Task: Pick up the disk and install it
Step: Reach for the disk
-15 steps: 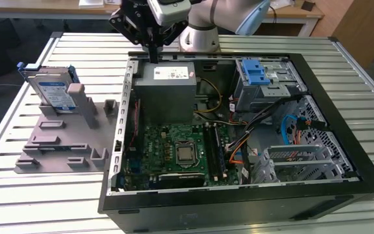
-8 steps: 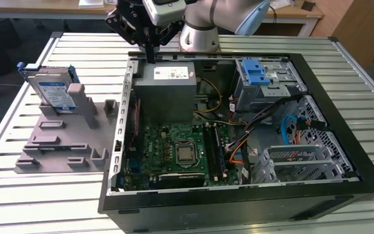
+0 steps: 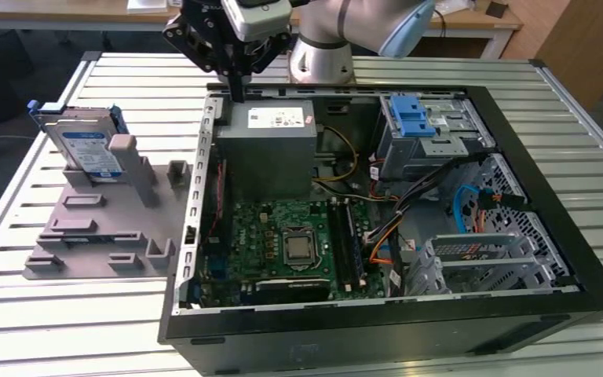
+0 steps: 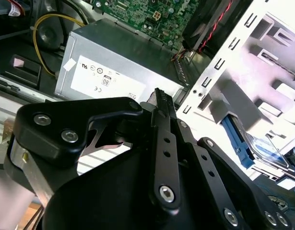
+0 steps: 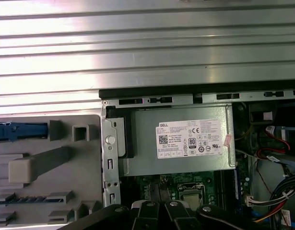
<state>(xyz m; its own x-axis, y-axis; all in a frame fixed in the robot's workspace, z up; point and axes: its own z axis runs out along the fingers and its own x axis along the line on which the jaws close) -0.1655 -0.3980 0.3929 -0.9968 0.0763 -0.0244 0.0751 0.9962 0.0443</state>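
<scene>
Tool (image 3: 236, 88) — fingers closed together, nothing held — is seen over the power supply (image 3: 270, 133) of the open computer case (image 3: 385, 334); the disk (image 3: 90, 151) is stood upright in a grey fixture (image 3: 97, 236) on the table (image 3: 60, 330) — at the exterior view's left of the case.

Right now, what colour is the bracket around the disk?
Blue. The bracket framing the disk shows best in the exterior view.

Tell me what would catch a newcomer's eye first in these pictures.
The open computer case sits in the middle of the exterior view, its green circuit board bare. The gripper hangs above the grey metal box inside it. At the exterior view's left the disk stands upright in a grey holder.
</scene>
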